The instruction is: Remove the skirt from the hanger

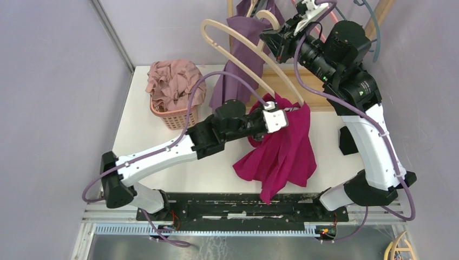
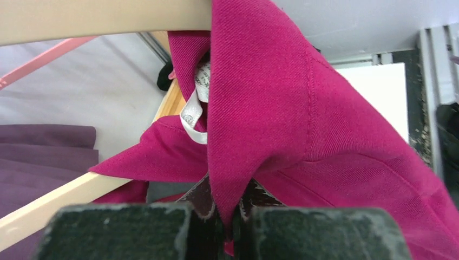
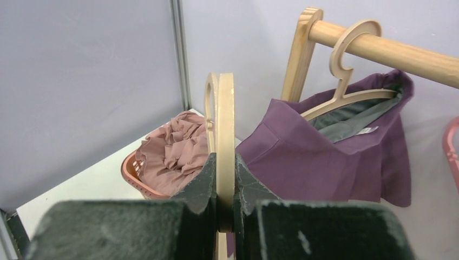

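Above the middle of the surface (image 1: 325, 135), the left gripper (image 2: 227, 208) is clamping shut on a waistband fold of the magenta skirt (image 1: 284, 151), which is hanging off the low end of the cream hanger (image 3: 225, 124) that the right gripper (image 3: 226, 203) is pinching closed at the back. Judging from this, the left arm should be moving the fold along with that hanger end while the right is moving the hanger, so nothing is snagging.
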Robot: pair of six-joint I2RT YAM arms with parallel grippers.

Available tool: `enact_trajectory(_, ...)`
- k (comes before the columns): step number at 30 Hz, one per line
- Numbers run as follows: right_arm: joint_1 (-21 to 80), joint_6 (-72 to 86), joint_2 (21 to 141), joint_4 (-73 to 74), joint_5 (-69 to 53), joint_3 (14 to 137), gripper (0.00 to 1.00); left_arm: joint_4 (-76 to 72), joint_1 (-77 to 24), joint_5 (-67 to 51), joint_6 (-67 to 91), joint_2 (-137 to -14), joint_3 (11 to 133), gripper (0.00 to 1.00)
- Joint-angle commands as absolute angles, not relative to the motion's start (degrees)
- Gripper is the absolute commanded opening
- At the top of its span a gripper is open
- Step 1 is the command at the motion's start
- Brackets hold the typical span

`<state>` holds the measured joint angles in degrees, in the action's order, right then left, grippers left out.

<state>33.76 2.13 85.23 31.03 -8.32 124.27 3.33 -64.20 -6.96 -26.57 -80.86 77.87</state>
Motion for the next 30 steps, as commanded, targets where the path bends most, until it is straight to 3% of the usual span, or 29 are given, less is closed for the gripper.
enact_trajectory(1, 33.6, 2.4, 83.8, 14.7, -3.5, 130.0, 0.01, 8.0, -64.2, -5.6, -24.8, -88.9, 78.6, 0.03)
enact_trajectory(6, 33.6, 1.0, 82.2, 8.2, 0.8, 128.8, 0.01, 9.1, -64.2, -3.9, -26.8, -89.7, 81.6, 0.03)
enact_trajectory(13, 33.6, -3.4, 75.0, -3.1, 9.4, 120.3, 0.01, 8.9, -64.2, -3.2, -25.9, -89.1, 76.2, 0.03)
enact_trajectory(30, 33.7, 1.0, 71.0, -7.5, 9.1, 119.6, 0.01, 3.4, -59.5, -1.2, -24.9, -107.9, 82.5, 0.03)
